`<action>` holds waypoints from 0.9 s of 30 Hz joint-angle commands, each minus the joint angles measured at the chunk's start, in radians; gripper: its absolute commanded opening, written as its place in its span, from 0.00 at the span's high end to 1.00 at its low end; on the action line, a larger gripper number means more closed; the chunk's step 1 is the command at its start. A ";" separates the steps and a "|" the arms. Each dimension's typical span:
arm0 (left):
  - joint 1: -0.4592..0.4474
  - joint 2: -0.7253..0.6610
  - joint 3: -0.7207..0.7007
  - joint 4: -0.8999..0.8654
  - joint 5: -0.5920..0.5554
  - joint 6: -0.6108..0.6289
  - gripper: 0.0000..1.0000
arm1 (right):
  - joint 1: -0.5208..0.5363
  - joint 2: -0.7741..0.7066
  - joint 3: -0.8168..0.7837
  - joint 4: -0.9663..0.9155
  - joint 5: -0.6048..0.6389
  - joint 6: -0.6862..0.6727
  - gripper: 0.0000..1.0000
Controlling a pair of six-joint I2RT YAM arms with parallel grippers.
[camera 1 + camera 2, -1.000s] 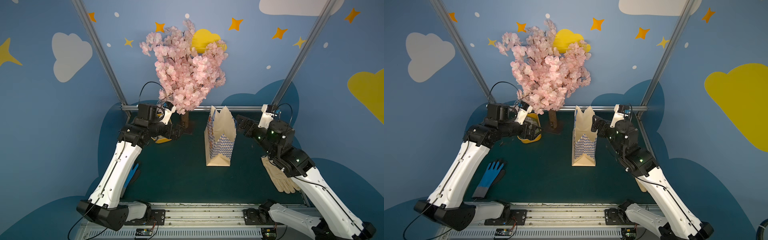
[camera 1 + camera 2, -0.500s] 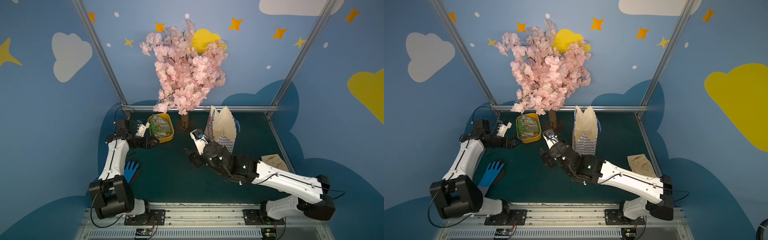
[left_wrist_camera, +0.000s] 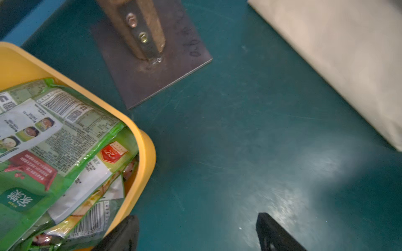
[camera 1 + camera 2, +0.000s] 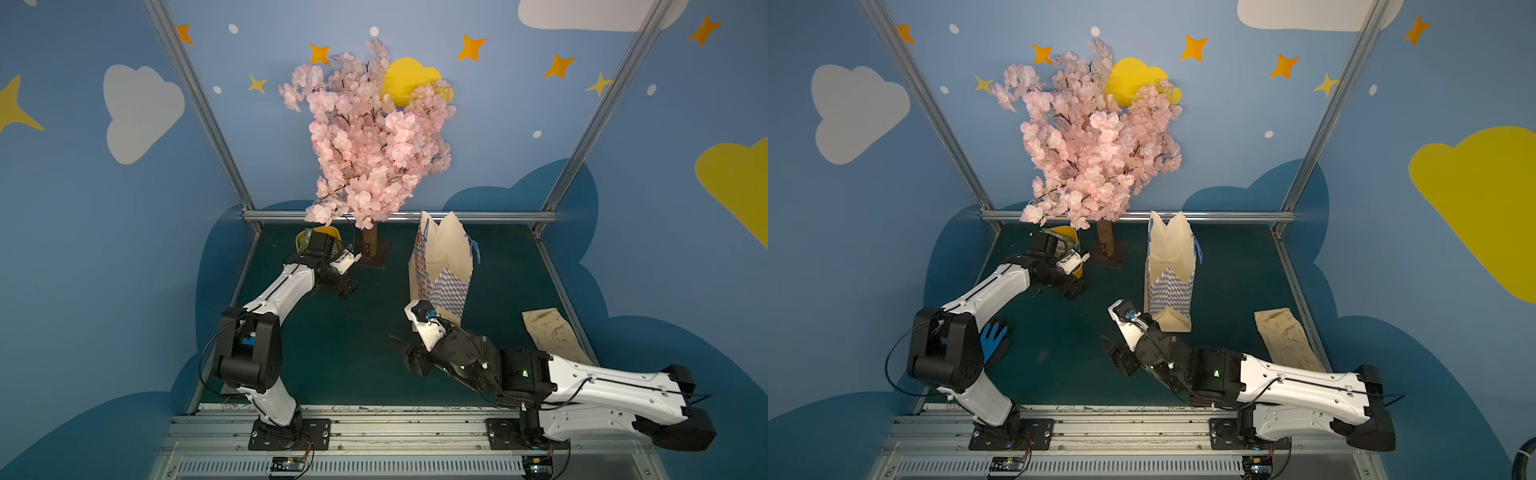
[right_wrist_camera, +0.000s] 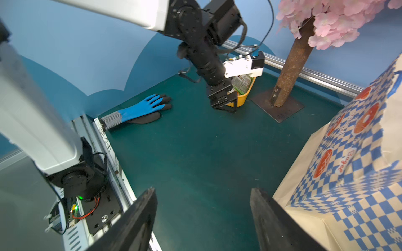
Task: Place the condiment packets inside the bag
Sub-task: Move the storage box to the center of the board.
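Note:
The condiment packets point(image 3: 54, 152) are green-and-white printed sachets heaped in a yellow tray point(image 3: 145, 156) at the back left. In both top views my left arm hides most of that tray point(image 4: 320, 231). My left gripper point(image 3: 199, 232) hangs open over bare mat just beside the tray's rim, holding nothing. The bag point(image 4: 442, 266) stands upright and open-topped at centre right, cream with blue checks point(image 5: 348, 173). My right gripper point(image 5: 202, 208) is open and empty, high over the mat by the bag's near left corner, one finger close to the paper.
A pink blossom tree stands on a steel plate point(image 3: 152, 65) between tray and bag, its trunk point(image 5: 289, 71) upright. A blue glove point(image 4: 994, 338) lies at the left edge and a beige glove point(image 4: 548, 336) at the right. Metal rails frame the mat.
Both arms came down from the back. The left gripper swung from the tray's left side to its front corner. The right gripper drew back from mid-table to the bag's near corner.

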 commanded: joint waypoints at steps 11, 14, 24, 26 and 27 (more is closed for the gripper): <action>0.000 0.233 0.160 0.064 -0.185 -0.015 0.29 | 0.069 -0.084 -0.090 0.061 0.075 0.035 0.28; -0.003 0.261 0.172 0.055 -0.188 0.011 0.46 | 0.070 -0.077 -0.087 0.055 0.080 0.043 0.28; -0.061 0.064 -0.071 0.048 -0.159 0.060 0.89 | 0.070 -0.064 -0.082 0.036 0.103 0.048 0.28; -0.081 -0.002 -0.139 0.042 -0.155 0.053 0.97 | 0.070 -0.063 -0.082 0.027 0.109 0.054 0.28; -0.093 -0.031 -0.168 0.036 -0.151 0.050 0.97 | 0.071 -0.065 -0.081 0.024 0.112 0.057 0.28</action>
